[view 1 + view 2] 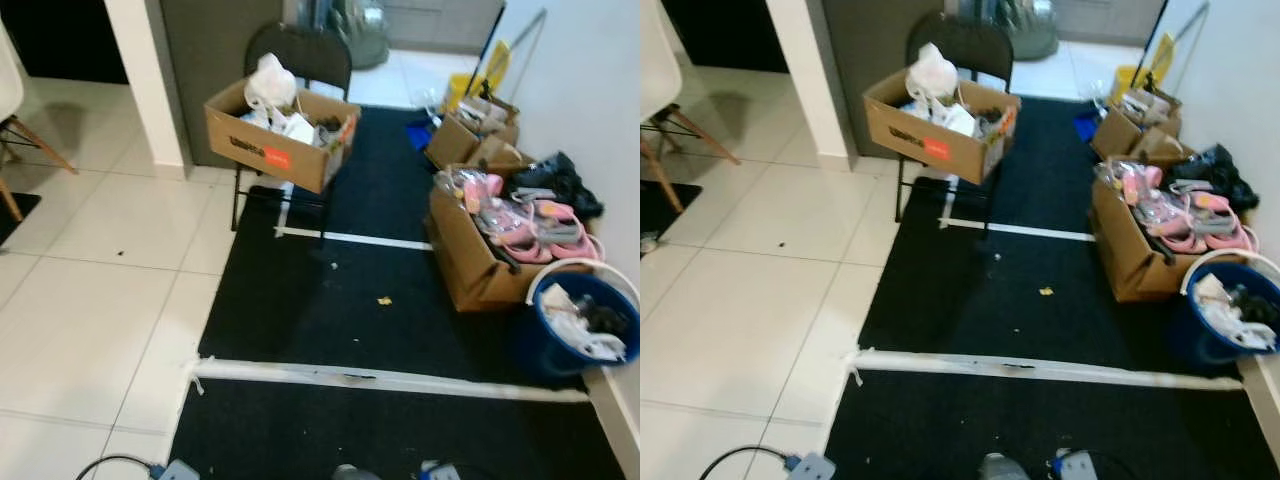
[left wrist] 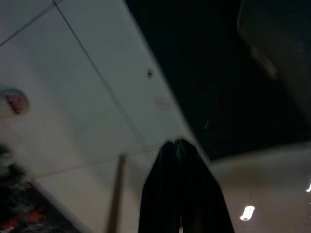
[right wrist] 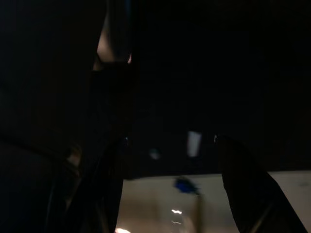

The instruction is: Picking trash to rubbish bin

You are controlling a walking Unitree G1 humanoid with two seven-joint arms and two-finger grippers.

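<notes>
Trash, a small yellow scrap [image 1: 384, 300], lies on the black carpet [image 1: 300, 300], too tiny to tell its long axis or heading. A blue rubbish bin [image 1: 560, 350] stands at the carpet's right edge, upright, part filled with white litter. Left gripper [image 2: 181, 145] hangs over pale tiles, fingers pressed together. Right gripper [image 3: 170, 160] hangs in shade, fingers spread apart.

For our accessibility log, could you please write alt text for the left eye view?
A small yellow scrap lies on a black mat crossed by white tape lines. To the right stands a blue rubbish bin beside a cardboard box of pink items; farther back another cardboard box rests on a black chair.
</notes>
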